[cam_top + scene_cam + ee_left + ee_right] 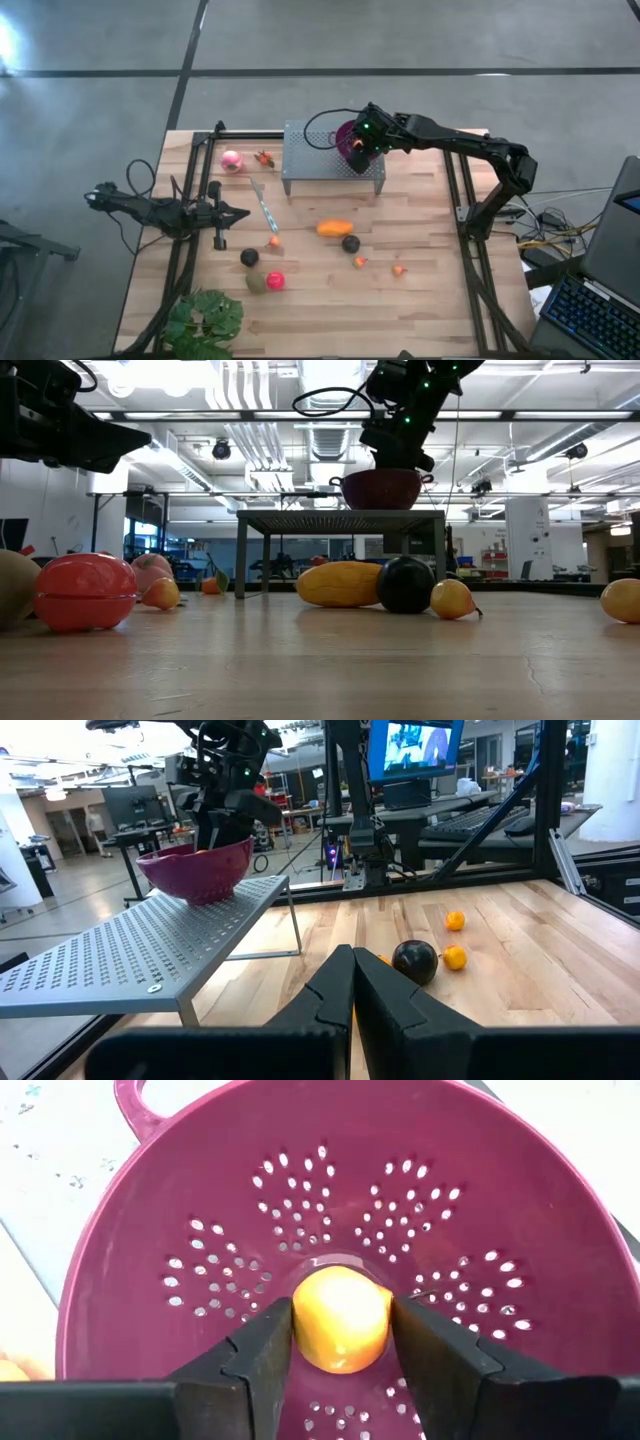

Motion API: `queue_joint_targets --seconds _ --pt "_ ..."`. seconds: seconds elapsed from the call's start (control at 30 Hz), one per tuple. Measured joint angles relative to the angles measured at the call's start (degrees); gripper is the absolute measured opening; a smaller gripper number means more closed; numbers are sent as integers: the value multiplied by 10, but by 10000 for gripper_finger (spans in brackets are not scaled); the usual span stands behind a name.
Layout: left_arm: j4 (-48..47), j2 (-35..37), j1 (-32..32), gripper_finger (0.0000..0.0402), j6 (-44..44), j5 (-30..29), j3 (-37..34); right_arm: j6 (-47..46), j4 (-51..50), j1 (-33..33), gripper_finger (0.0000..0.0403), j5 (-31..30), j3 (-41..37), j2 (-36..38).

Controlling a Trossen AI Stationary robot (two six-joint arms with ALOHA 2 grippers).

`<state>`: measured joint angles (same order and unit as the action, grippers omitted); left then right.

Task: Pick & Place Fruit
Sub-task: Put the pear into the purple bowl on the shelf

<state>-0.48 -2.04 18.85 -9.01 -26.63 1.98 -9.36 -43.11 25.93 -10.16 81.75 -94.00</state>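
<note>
The right gripper [340, 1342] hangs over the purple bowl [520, 1230], its fingers closed on a small yellow-orange fruit [340, 1320] just above the bowl's holed bottom. The bowl stands on a grey metal stand [310, 160] at upper centre of the high view. No other fruit shows in the bowl. The rest lie lower on the table [430, 300]: a pink ball [231, 160], an orange piece [335, 228], dark balls, a red ball [275, 281]. So the job looks barely begun. The left gripper [243, 212] waits shut at the left.
</note>
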Motion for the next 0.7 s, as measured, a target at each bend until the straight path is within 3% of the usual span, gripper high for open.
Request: queue_joint_targets --seconds 0.7 --pt "0 0 0 12 0 0 0 3 -16 0 226 -2 30 2"
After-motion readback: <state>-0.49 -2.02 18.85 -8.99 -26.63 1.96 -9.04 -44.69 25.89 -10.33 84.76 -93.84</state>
